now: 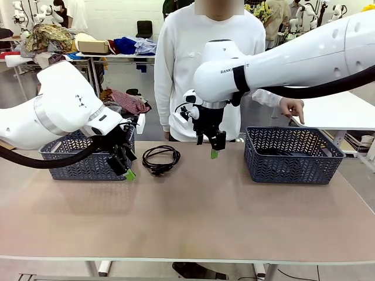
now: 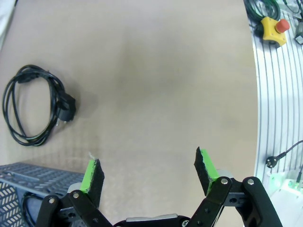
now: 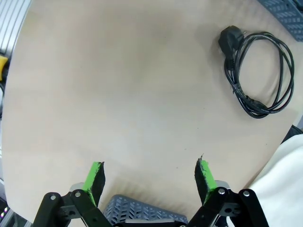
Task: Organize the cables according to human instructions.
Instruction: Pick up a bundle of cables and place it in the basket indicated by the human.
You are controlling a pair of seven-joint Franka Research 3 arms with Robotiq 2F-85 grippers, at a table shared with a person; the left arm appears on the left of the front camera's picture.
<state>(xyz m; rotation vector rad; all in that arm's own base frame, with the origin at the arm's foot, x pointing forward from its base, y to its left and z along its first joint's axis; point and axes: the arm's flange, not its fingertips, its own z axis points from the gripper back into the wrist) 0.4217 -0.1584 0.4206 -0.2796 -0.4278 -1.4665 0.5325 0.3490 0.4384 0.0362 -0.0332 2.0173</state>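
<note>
In the front view, one coiled thin black cable (image 1: 160,158) is left on the brown counter (image 1: 193,216), at 9 o'clock from the right end effector (image 1: 213,153). A person's hand (image 1: 292,109) is pointed at the right grey-blue plastic basket (image 1: 293,154), so sorting is judged unfinished.

In the left wrist view, the left end effector (image 2: 149,168) is held apart and empty, the cable (image 2: 35,111) at 10 o'clock.

In the right wrist view, the fingers are apart, the cable (image 3: 258,71) at 2 o'clock.
</note>
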